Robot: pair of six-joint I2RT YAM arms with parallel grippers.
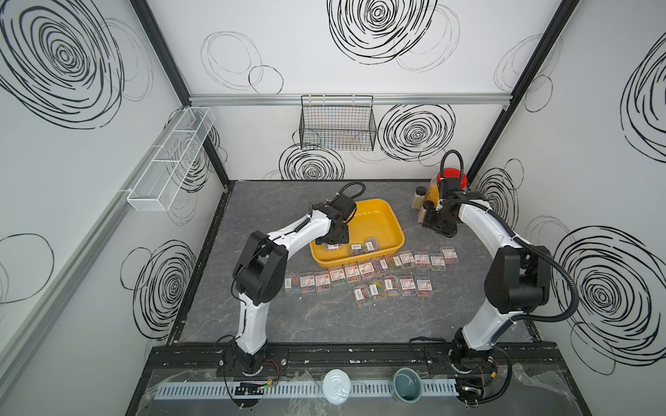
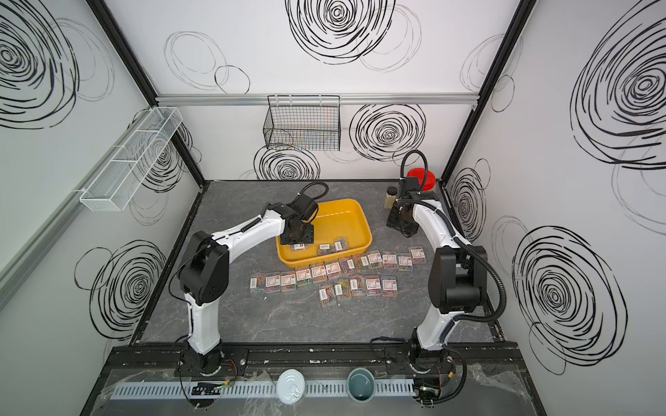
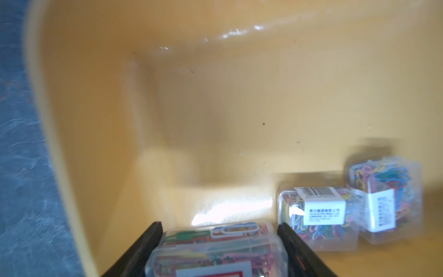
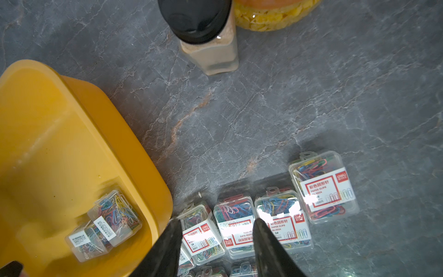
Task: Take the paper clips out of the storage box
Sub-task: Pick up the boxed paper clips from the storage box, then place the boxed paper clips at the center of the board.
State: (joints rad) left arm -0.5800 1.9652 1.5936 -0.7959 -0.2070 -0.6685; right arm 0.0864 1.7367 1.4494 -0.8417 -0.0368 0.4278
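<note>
While the left end effector (image 3: 219, 225) reaches down into the storage box (image 1: 371, 223) at the corner nearest its own arm's base, its black fingers (image 3: 143, 247) sit clenched against both sides of one clear case of paper clips (image 3: 215, 249), which fills the gap between them; whether that case rests on the box floor or hangs above it cannot be told (the wrist view is blurred). Two more cases (image 3: 318, 211) lie inside the box just beside the gripped one, along the same wall, touching each other, one label-up and the other tilted. Outside the box, just beyond that wall, the remaining cases (image 1: 367, 269) lie label-up on the grey bench (image 1: 324, 324) in two rough rows, the closer row nearly touching the box and running past its right end. The right end effector (image 4: 217, 221) hangs to the right of the box, clear of it, near the far end of that row, fingers spread with nothing between them. Beyond it from the box stand a black-capped bottle (image 4: 208, 48) and a jar of yellow kernels (image 4: 271, 16)
</note>
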